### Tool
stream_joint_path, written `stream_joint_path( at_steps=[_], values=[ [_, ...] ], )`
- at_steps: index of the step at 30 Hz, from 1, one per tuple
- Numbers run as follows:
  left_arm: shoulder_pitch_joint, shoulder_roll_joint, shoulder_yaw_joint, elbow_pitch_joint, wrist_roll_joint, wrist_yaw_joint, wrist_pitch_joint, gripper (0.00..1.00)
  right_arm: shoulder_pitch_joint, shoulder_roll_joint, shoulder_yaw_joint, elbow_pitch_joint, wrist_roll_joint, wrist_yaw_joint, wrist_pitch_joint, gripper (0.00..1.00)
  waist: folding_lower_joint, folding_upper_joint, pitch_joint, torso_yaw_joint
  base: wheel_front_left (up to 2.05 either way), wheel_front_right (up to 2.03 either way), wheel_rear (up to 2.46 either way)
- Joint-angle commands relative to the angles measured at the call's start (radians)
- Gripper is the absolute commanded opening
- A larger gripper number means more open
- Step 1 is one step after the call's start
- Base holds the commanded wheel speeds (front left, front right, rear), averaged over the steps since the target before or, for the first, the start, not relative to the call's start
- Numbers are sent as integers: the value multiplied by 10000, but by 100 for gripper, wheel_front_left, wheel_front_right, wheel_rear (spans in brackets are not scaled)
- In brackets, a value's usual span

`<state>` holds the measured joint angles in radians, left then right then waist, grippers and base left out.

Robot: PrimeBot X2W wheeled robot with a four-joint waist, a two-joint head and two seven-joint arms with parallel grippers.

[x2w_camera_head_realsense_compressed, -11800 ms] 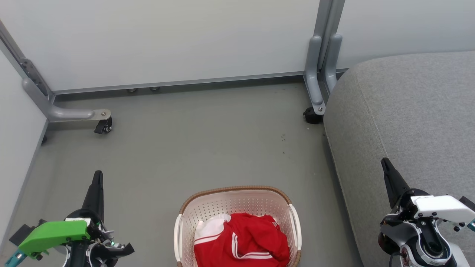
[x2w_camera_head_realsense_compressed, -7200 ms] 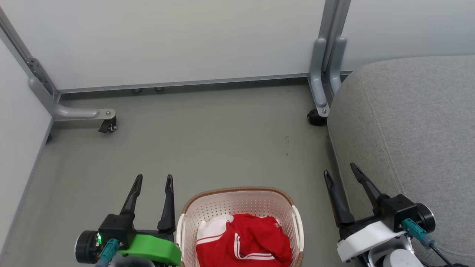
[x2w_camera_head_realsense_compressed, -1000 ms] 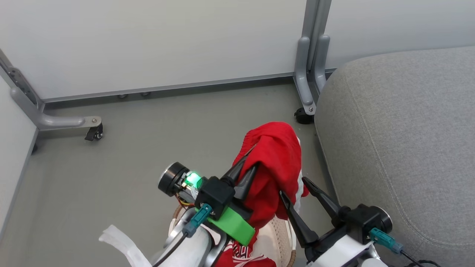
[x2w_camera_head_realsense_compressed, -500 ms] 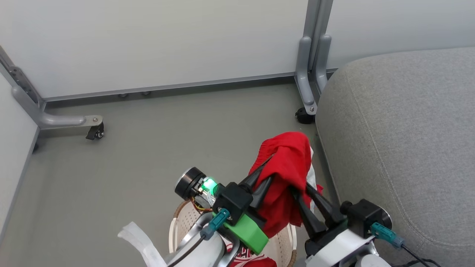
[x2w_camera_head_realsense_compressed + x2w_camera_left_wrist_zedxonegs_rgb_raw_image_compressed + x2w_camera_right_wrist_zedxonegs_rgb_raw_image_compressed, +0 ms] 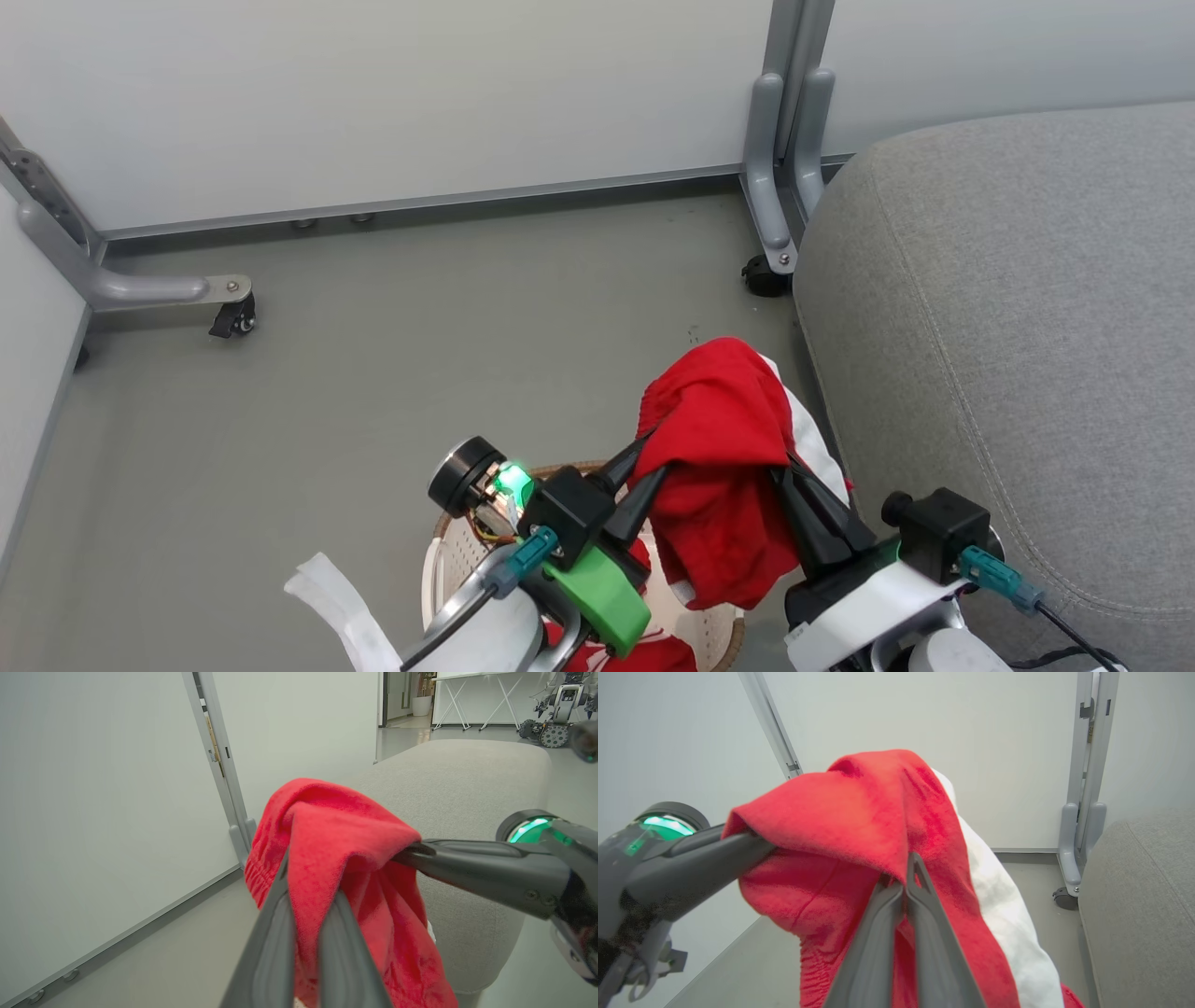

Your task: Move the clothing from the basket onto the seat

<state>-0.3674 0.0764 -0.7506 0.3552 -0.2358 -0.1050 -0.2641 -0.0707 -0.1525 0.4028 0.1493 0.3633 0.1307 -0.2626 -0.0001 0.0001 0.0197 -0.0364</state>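
Head view: left fingers and right fingers are both clamped on the red clothing, draped between them above the basket. Judged best: lift it clear, then carry it beyond the right fingers, well over the seat.

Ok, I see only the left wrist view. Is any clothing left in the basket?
Observer: Yes, the head view shows a second garment lying in the basket.
Operator: Is the lifted garment all red?
Observer: No, the right wrist view shows a white panel on its side.
Operator: Is the right gripper shut on it?
Observer: Yes, in its own view it is pinched shut on the red cloth.
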Motion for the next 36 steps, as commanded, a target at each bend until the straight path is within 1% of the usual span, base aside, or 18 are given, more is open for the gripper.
stream_joint_path(
  at_steps=[1, 5, 8, 14, 36],
  values=[
    [129, 43, 57, -36, -43, -29, -6, 100, -137, -42, -78, 13, 32, 1, -34, 0, 1, -1, 26, 13, 0, 0, 0],
    [204, 24, 119, -172, -121, -101, -6, 100, -122, -11, -244, 30, -75, 1, -34, 0, 1, -1, 75, 53, 0, 0, 0],
    [230, 156, 36, -171, -132, -170, -6, 100, -108, 17, -360, 38, -140, 1, -34, 0, 1, -1, 100, 81, 0, 0, 0],
    [209, 232, -44, -190, -239, -227, -6, 100, -114, -14, -475, 66, -157, 1, -34, 0, 1, -1, 125, 124, 0, 0, 0],
    [82, 286, -111, -86, -284, -266, -6, 100, -179, 71, -612, 61, -218, 1, -34, 0, 1, -1, 277, 21, 0, 0, 0]
  ],
)
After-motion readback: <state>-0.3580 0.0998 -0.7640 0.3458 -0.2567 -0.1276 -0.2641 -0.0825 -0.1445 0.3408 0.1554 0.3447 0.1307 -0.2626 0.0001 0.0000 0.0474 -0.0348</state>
